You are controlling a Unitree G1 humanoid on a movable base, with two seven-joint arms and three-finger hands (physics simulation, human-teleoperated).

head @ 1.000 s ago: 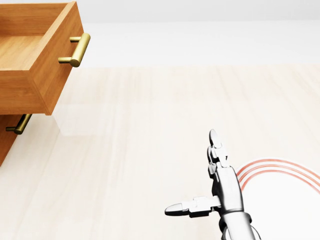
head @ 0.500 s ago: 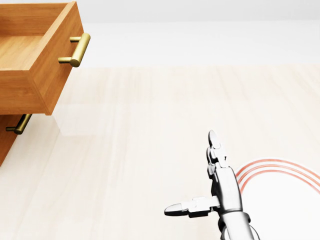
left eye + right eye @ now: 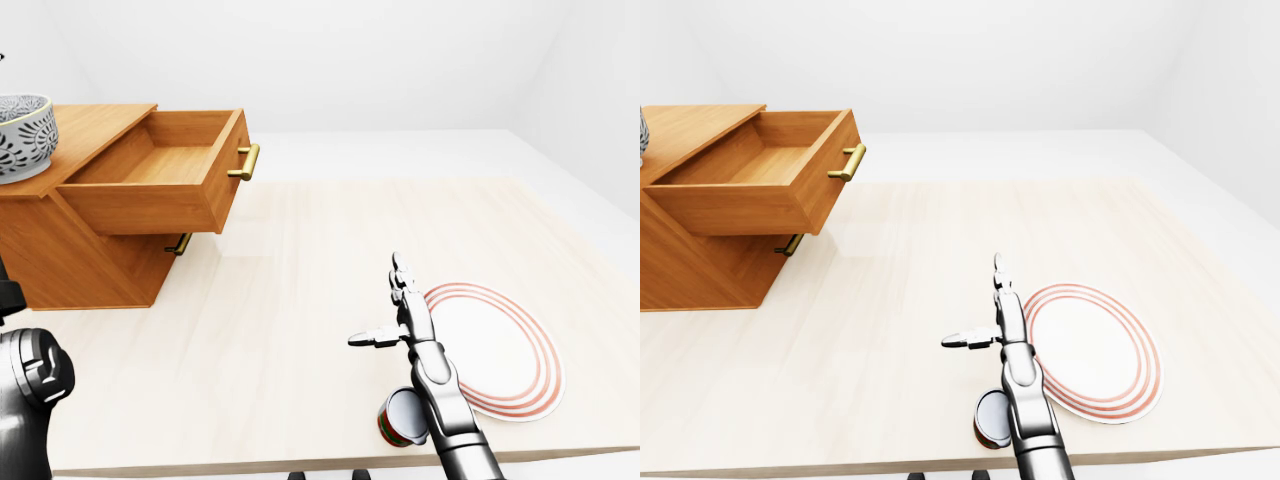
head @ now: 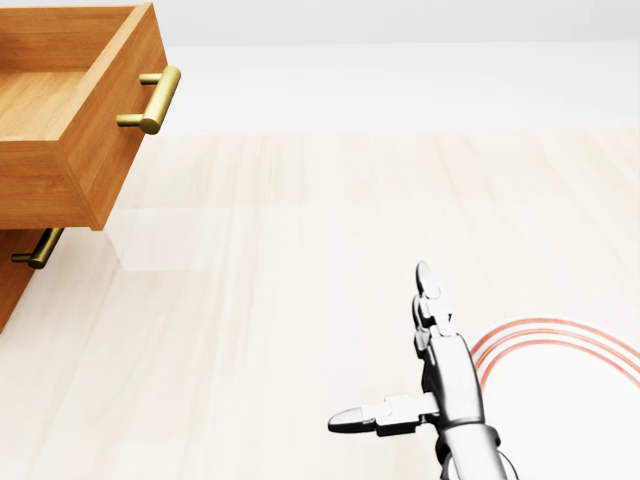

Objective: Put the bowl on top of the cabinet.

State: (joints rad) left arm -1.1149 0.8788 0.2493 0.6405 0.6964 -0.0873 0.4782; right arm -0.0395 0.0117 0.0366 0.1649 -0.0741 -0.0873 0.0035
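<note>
The bowl, white with a dark lace pattern, stands on top of the wooden cabinet at the far left of the left-eye view, cut by the frame edge. Only a sliver of it shows in the right-eye view. The cabinet's top drawer is pulled out and looks empty. My right hand hovers over the table far to the right of the cabinet, open, fingers straight and thumb out to the left, holding nothing. My left hand is out of view; only a dark upper part of the left arm shows at the bottom left.
A white plate with red rings lies just right of my right hand. A small red and green can stands upright by the table's near edge, under my right forearm. A lower drawer handle sticks out beneath the open drawer.
</note>
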